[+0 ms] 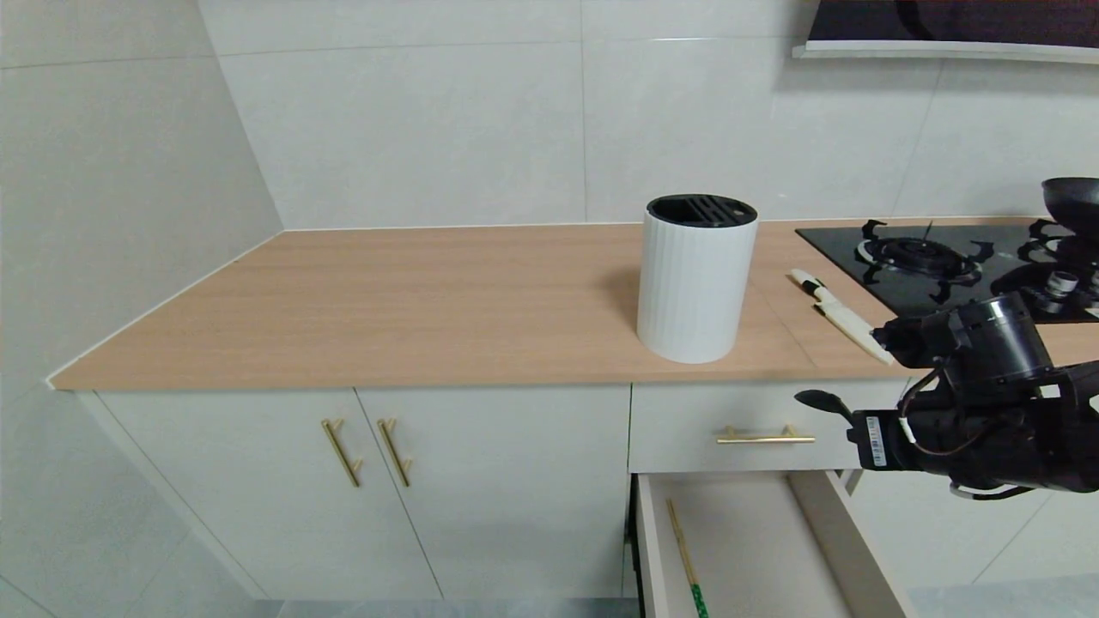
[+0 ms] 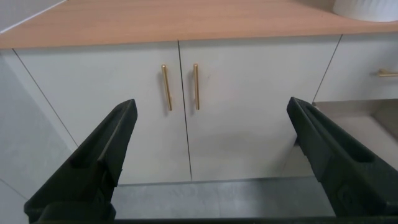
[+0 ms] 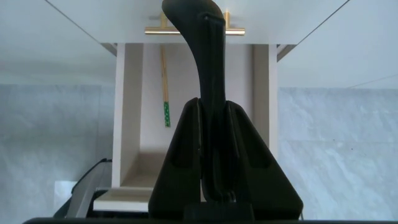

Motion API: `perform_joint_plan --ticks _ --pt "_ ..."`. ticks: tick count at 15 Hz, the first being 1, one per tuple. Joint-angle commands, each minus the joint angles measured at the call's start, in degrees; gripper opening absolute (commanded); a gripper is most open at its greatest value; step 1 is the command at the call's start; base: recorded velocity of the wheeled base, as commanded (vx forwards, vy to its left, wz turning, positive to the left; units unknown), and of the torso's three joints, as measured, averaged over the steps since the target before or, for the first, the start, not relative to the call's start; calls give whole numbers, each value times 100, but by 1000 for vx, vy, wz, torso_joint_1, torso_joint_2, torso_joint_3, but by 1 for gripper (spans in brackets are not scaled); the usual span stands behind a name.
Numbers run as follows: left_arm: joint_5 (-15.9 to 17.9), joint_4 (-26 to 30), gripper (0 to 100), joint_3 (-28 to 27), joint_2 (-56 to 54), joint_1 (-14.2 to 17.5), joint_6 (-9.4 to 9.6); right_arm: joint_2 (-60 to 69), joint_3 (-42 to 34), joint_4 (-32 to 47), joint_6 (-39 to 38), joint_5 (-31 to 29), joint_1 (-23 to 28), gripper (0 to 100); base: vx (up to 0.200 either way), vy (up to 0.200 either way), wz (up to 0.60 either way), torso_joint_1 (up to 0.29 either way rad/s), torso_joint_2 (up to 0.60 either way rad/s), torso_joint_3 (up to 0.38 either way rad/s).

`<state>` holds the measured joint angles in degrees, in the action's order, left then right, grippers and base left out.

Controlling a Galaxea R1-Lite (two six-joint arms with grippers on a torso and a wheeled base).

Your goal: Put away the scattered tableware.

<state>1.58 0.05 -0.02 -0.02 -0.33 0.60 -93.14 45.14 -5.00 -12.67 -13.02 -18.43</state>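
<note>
My right gripper (image 1: 861,432) is shut on the handle of a black spoon (image 1: 822,401), held in front of the upper drawer's face and above the open drawer (image 1: 824,524). In the right wrist view the spoon (image 3: 200,43) sticks out from between the shut fingers (image 3: 180,155), with the drawer (image 3: 134,124) below it. A pair of chopsticks (image 1: 685,556) with green tips lies inside the drawer. A white-handled knife (image 1: 840,316) rests on the wooden counter (image 1: 386,300), right of a white ribbed holder (image 1: 695,279) with a black slotted top. My left gripper (image 2: 211,118) is open, low before the cabinet doors.
A black gas hob (image 1: 936,257) with a dark pot (image 1: 1071,202) occupies the counter's right end. Two cabinet doors with gold handles (image 1: 365,451) stand shut left of the drawers. The shut upper drawer has a gold handle (image 1: 764,438).
</note>
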Motion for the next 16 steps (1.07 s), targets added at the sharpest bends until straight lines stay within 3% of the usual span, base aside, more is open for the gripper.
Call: perform_joint_plan --ticks 1,16 --pt "0 -5 100 2 2 -2 2 -117 -5 -10 1 1 6 0 0 0 0 -183 456 256" --pt "0 -5 100 -6 2 -2 2 -398 -84 -186 1 -16 6 0 0 0 0 -177 475 291"
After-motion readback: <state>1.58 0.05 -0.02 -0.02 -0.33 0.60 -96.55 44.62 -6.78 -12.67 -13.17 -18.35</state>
